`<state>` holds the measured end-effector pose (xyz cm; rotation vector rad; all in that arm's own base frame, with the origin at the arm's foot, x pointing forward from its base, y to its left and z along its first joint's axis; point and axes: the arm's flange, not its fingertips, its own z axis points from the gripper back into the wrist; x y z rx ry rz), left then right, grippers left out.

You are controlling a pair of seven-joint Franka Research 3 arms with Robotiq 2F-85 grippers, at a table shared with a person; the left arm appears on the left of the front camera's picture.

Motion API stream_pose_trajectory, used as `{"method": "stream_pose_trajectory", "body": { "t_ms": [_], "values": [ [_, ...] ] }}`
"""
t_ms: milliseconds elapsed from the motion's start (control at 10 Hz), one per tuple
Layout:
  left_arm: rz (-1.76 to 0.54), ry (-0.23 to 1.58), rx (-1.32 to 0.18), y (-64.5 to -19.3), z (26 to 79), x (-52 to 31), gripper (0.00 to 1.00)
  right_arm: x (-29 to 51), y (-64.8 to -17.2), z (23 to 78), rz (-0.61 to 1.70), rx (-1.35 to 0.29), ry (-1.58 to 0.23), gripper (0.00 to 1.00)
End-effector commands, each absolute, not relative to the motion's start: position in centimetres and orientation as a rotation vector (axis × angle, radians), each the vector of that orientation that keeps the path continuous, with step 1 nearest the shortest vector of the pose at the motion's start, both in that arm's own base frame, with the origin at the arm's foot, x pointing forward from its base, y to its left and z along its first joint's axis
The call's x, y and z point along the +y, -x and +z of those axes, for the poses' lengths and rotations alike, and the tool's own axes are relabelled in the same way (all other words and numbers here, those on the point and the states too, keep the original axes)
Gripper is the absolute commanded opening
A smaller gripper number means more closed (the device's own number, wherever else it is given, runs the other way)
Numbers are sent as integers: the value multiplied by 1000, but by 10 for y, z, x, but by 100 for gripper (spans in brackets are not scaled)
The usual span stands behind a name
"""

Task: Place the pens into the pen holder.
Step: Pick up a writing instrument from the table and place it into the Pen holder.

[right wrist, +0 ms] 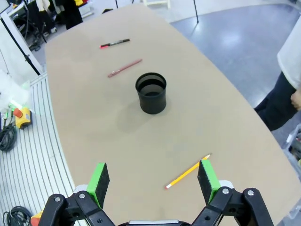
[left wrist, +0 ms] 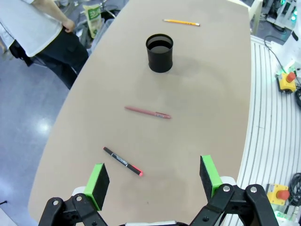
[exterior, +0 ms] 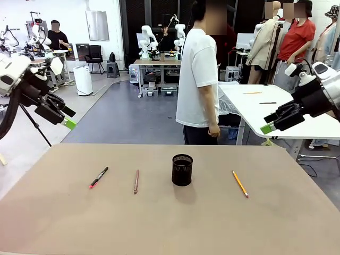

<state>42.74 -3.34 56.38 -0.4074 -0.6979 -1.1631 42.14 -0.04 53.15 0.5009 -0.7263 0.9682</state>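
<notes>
Three pens lie flat on the brown table (exterior: pixel 170 223). The black pen with a red end (exterior: pixel 99 177) (left wrist: pixel 122 161) (right wrist: pixel 114 43) is at the left. The reddish-brown pen (exterior: pixel 136 181) (left wrist: pixel 147 112) (right wrist: pixel 124 68) lies beside it. The orange-yellow pencil-like pen (exterior: pixel 239 183) (left wrist: pixel 181 22) (right wrist: pixel 187 171) is at the right. The black mesh pen holder (exterior: pixel 182 170) (left wrist: pixel 160 52) (right wrist: pixel 151 92) stands upright between them, with nothing in it. My left gripper (exterior: pixel 66 118) (left wrist: pixel 154 176) hangs open high above the table's left side. My right gripper (exterior: pixel 271 122) (right wrist: pixel 154 175) hangs open high at the right.
A person in a white T-shirt (exterior: pixel 197 79) stands at the table's far edge, side-on, a hand (exterior: pixel 214 130) hanging down. A white table (exterior: pixel 265 106) stands behind at the right. Cables and red stop buttons (left wrist: pixel 288 81) lie on the ribbed metal platform beside the table.
</notes>
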Motion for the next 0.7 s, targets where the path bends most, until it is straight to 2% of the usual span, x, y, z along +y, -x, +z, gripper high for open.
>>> {"method": "stream_pose_trajectory", "body": {
  "t_ms": [0,600],
  "values": [
    [-1172,404,-705,-425,568,-35,100,2,-419,534,968,-742,-500,100],
    [-1172,404,-705,-425,568,-35,100,2,-419,534,968,-742,-500,100]
  ]
}}
